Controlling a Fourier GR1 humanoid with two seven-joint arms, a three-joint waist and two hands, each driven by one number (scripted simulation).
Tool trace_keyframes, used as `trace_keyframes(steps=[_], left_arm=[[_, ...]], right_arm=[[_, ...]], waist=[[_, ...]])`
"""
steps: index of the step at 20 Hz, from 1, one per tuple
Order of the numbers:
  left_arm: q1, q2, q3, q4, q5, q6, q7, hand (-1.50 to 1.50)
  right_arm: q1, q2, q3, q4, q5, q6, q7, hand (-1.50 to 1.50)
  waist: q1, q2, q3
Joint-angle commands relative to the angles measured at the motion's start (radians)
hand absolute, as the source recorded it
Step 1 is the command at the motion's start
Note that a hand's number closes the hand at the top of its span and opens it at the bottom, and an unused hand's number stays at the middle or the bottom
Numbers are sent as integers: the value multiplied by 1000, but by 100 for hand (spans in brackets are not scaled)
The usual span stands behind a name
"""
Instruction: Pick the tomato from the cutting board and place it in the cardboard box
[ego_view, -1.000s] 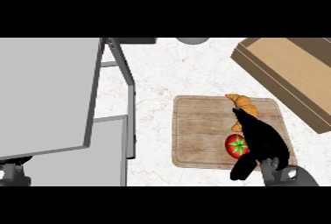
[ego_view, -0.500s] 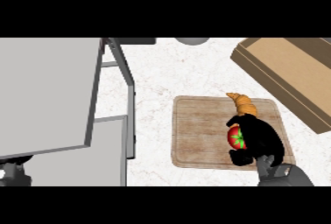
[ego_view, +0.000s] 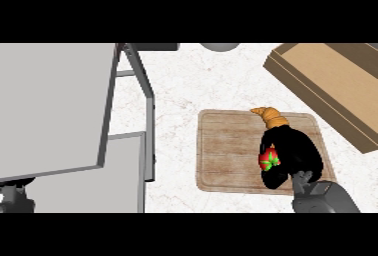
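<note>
The red tomato (ego_view: 268, 159) with its green stem shows at the left side of my right hand (ego_view: 295, 152), whose black fingers curl round it over the wooden cutting board (ego_view: 229, 150). Part of the tomato is hidden by the hand. An orange croissant (ego_view: 270, 116) lies on the board just beyond the hand. The open cardboard box (ego_view: 332, 85) stands at the upper right, apart from the board. My left hand shows partly at the lower left edge of the head view.
A large grey panel (ego_view: 52, 105) on a metal frame (ego_view: 140, 85) fills the left side. A grey round object (ego_view: 219, 46) sits at the top edge. White marble counter (ego_view: 192, 80) lies between the board and the box.
My right hand has moved onto the tomato and curled round it; the tomato now shows only at the hand's left side, slightly further up the board.
</note>
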Motion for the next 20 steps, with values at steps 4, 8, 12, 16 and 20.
trace_keyframes(steps=[4,8,12,16,20], left_arm=[[4,-5,-22,28,-17,-36,-45,0],[-29,-26,-11,9,-14,4,-10,0],[-11,-37,-20,10,-45,15,-13,0],[-34,-10,-5,8,-18,-16,12,0],[-2,-11,19,37,-14,-29,-32,0]], right_arm=[[-299,-85,-79,358,-67,71,-315,150],[-442,-46,-84,582,3,-4,-434,150],[-447,-45,-93,584,74,-96,-466,150],[-580,-24,-118,600,91,-107,-454,150],[-561,-60,-159,372,62,-91,-415,150]], waist=[[46,21,6],[19,10,5],[4,6,5],[7,7,5],[-8,2,4]])
